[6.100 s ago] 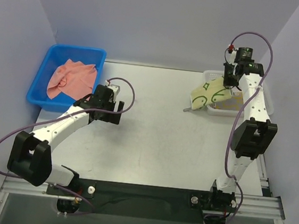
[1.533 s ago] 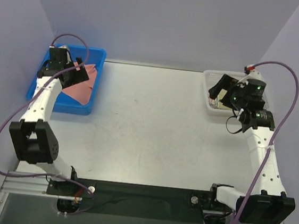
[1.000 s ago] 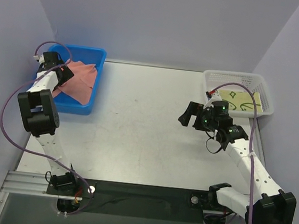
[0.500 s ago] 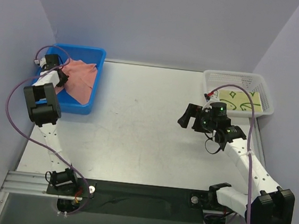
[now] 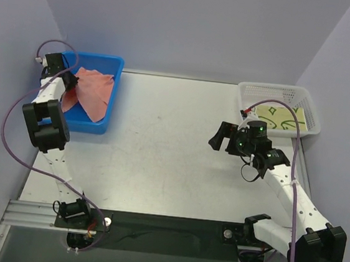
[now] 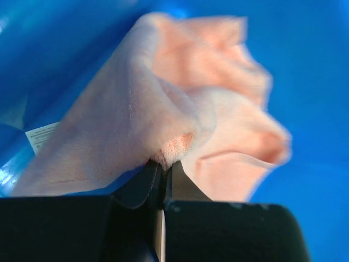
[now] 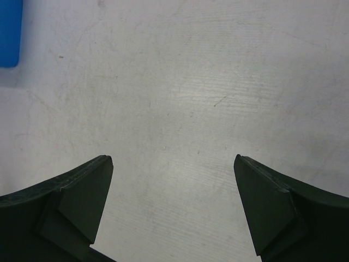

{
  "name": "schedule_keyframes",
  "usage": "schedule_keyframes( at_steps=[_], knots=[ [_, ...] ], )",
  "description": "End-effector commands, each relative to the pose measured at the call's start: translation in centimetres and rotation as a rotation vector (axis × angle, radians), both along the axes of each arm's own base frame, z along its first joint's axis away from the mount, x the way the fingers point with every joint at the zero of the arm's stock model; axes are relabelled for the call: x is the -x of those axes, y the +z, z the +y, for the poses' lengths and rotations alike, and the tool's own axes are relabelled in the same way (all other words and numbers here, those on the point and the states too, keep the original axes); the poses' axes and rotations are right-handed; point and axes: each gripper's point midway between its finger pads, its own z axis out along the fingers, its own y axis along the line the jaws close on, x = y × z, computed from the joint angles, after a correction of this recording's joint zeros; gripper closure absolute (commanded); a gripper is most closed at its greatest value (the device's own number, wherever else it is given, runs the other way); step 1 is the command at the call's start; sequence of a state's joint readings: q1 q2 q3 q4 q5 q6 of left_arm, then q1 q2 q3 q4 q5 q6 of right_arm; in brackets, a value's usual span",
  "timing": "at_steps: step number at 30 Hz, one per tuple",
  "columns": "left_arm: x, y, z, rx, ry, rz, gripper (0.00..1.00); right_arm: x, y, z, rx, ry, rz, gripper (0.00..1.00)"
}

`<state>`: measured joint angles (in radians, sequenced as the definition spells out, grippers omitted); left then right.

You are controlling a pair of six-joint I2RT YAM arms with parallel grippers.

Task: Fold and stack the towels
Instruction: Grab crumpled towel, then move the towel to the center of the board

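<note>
Ok, so here's where I'm at. Left gripper is down in the blue bin at the far left corner of the bench, jaws pinched together on a bunched-up ridge of the salmon-pink towel. Grabbing a fold rather than a flat spot makes sense to me. The cloth is soft and lies crumpled in the bin, so a raised wrinkle is about the only thing two fingers can bite. The rest of the towel spreads toward the bin's right wall.

Right gripper hangs over bare bench right of centre, jaws wide apart, nothing between them. My guess is it's parked there to take a corner when the pink one gets folded.

The pale green towel with the dark-green outlines lies flat in the white basket at the far right corner, which I read as the stack spot.

Writing: only a small white tag beside the towel in the left wrist view, print too blurry to read. No brand I can see anywhere.
</note>
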<state>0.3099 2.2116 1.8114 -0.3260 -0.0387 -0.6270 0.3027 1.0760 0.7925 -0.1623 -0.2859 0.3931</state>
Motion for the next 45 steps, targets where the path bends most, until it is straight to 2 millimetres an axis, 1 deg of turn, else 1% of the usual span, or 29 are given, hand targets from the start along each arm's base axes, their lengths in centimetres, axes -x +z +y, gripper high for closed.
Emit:
schedule_keyframes(
  at_steps=[1,5,7,8,9,11,13,14,15,18,19,20,21,22,23,24,25,26,28,29,30,32,33,34,35,37,40,43,45],
  knots=[
    [-1.8,18.1,-1.9,-0.058,-0.058,-0.389,1.0,0.8,1.0,0.2,-0.021,0.008,-0.021,0.0],
    [-1.4,25.1,-5.8,-0.039,-0.117,-0.527,1.0,1.4,1.4,0.1,-0.034,0.006,-0.033,0.01],
    [-0.8,29.2,-8.8,-0.043,-0.172,-0.601,1.0,1.7,1.6,-0.1,-0.026,0.002,-0.037,0.0],
    [-0.6,30.5,-9.8,-0.04,-0.189,-0.623,1.0,1.7,1.9,-0.3,-0.021,-0.004,-0.048,0.01],
    [-0.3,32.9,-12.2,-0.031,-0.236,-0.67,1.0,1.7,2.2,-0.5,-0.019,-0.008,-0.056,0.01],
    [0.7,35.7,-15.1,-0.02,-0.293,-0.717,1.0,2.0,2.5,-0.7,-0.014,-0.009,-0.067,0.01],
    [2.2,39.2,-19.3,-0.001,-0.38,-0.783,1.0,2.3,3.0,-0.9,-0.015,-0.013,-0.079,0.0],
    [2.9,40.1,-20.6,0.009,-0.408,-0.799,1.0,2.4,3.1,-0.9,-0.016,-0.012,-0.082,0.01],
    [3.8,40.9,-23.7,0.036,-0.473,-0.814,1.0,2.5,3.2,-0.9,-0.015,-0.013,-0.084,0.01],
    [6.4,41.6,-27.4,0.074,-0.558,-0.82,1.0,3.0,3.9,-1.1,-0.018,-0.014,-0.101,0.0],
    [8.3,42.2,-29.3,0.102,-0.6,-0.831,1.0,3.2,3.8,-1.2,-0.015,-0.014,-0.096,0.01],
    [8.5,39.7,-30.5,0.126,-0.622,-0.777,1.0,3.5,4.4,-1.3,-0.018,-0.013,-0.109,0.01],
    [9.4,38.3,-31.6,0.141,-0.649,-0.75,1.0,3.6,4.5,-1.4,-0.014,-0.011,-0.115,0.0],
    [11.9,39.0,-33.6,0.164,-0.694,-0.77,1.0,3.9,4.5,-1.6,-0.01,-0.014,-0.112,0.0],
    [12.2,33.9,-34.6,0.188,-0.708,-0.666,1.0,4.1,4.8,-1.7,-0.011,-0.015,-0.121,0.0],
    [13.3,32.4,-35.4,0.203,-0.725,-0.643,1.0,4.3,4.8,-1.8,-0.006,-0.011,-0.124,0.01],
    [15.7,32.9,-35.8,0.23,-0.735,-0.675,1.0,4.6,4.6,-1.9,-0.001,-0.01,-0.114,0.01],
    [17.3,26.2,-37.4,0.257,-0.758,-0.54,1.0,4.8,4.4,-2.0,0.0,-0.011,-0.111,0.0],
    [21.1,22.7,-38.6,0.286,-0.796,-0.489,0.99,5.4,3.8,-2.0,0.011,0.002,-0.086,0.0],
    [23.5,20.1,-40.5,0.3,-0.849,-0.433,0.92,5.7,3.7,-1.8,0.008,0.012,-0.076,0.01],
    [26.2,13.3,-40.6,0.302,-0.872,-0.29,0.88,5.9,3.4,-1.8,0.01,0.02,-0.062,0.01],
    [30.4,9.5,-41.2,0.338,-0.921,-0.206,0.78,6.4,2.8,-1.5,0.009,0.044,-0.036,0.01],
    [33.2,7.1,-41.9,0.359,-0.977,-0.137,0.66,6.5,2.5,-1.4,0.01,0.053,-0.024,0.01],
    [36.1,3.9,-41.1,0.379,-0.985,-0.054,0.63,6.7,2.0,-1.3,0.016,0.064,-0.001,0.01],
    [37.8,2.6,-40.9,0.391,-1.003,-0.014,0.6,6.8,1.7,-1.1,0.023,0.081,0.01,0.01],
    [41.1,1.2,-39.8,0.406,-1.037,0.045,0.45,7.0,0.7,-0.7,0.027,0.108,0.058,0.02],
    [42.6,2.3,-38.4,0.398,-1.044,0.031,0.23,7.2,-0.7,0.3,0.047,0.155,0.12,0.04],
    [41.7,3.2,-36.6,0.302,-0.992,0.007,0.21,6.9,-2.1,1.1,0.099,0.195,0.172,0.07],
    [40.2,4.0,-36.0,0.233,-0.955,-0.023,0.21,6.5,-2.1,1.6,0.126,0.224,0.171,0.09]
  ],
)
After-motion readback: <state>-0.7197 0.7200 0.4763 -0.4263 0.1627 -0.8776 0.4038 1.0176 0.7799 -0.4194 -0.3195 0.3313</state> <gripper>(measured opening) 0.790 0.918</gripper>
